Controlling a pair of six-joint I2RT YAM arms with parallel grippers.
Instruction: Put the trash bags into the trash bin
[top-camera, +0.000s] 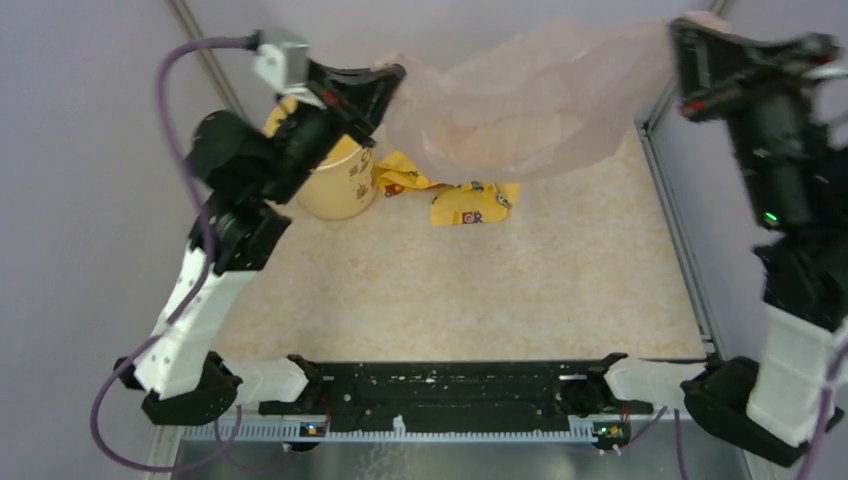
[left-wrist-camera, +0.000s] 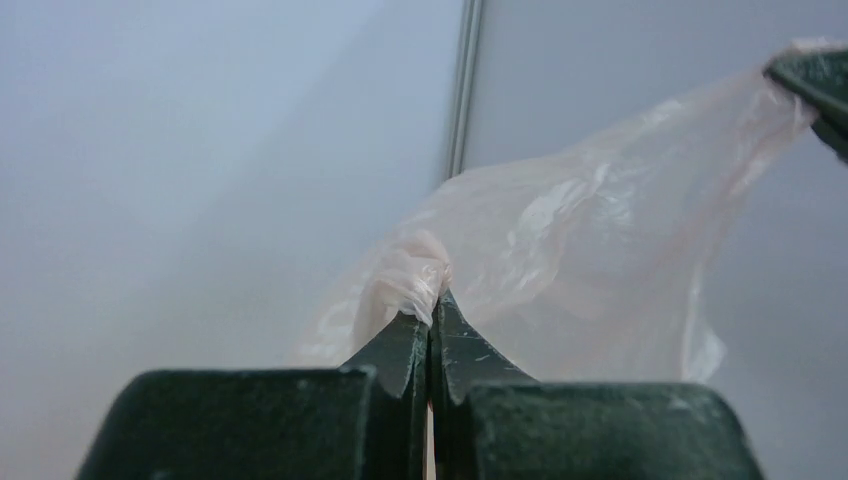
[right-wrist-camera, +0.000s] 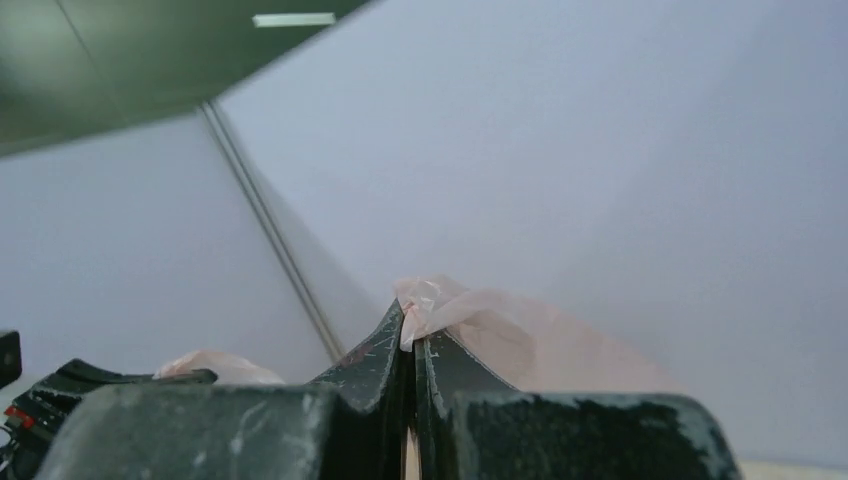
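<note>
left fingers (left-wrist-camera: 398, 352) and right fingers (right-wrist-camera: 375, 362) tight on pink trash bag (top-camera: 520, 110), aloft near trash bin (top-camera: 340, 190)

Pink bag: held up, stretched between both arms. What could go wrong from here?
1. The left fingers and right fingers each pinch only a small bunched corner of the pink bag; the thin film could slip or tear under tension.
2. The bag spans wider than the trash bin, so it may drape over the rim.
</note>
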